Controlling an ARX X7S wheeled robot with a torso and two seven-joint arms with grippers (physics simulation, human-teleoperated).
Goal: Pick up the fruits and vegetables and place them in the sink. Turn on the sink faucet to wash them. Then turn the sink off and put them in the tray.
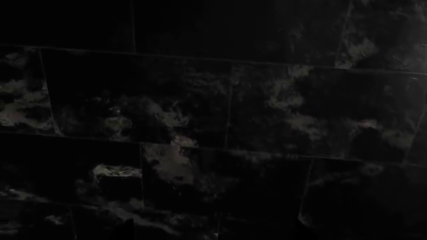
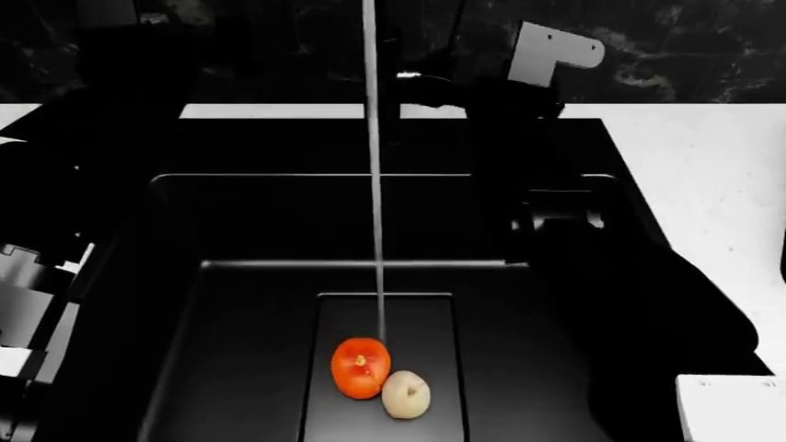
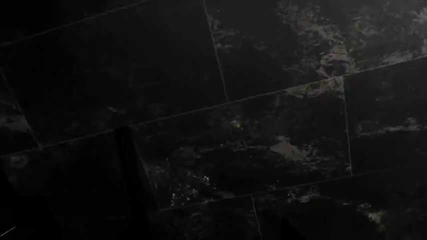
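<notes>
In the head view the orange-red tomato [image 2: 360,366] and the pale cream apple [image 2: 406,394] lie touching on the recessed bottom panel of the black sink [image 2: 246,304]. A thin pale stream of water [image 2: 374,184] falls straight down and lands just behind the tomato. The faucet [image 2: 411,78] is a dark shape at the back rim, hard to make out. My right arm reaches up to it, and the right gripper [image 2: 448,83] is lost in black there. My left gripper [image 2: 123,64] is a dark mass at the back left. The tray is out of view.
White counter [image 2: 712,184] runs along the sink's right side and behind it [image 2: 246,110]. A dark marble tiled wall stands behind, and it fills the left wrist view [image 1: 213,120] and the right wrist view [image 3: 267,125]. The white shape at the near right is part of my right arm.
</notes>
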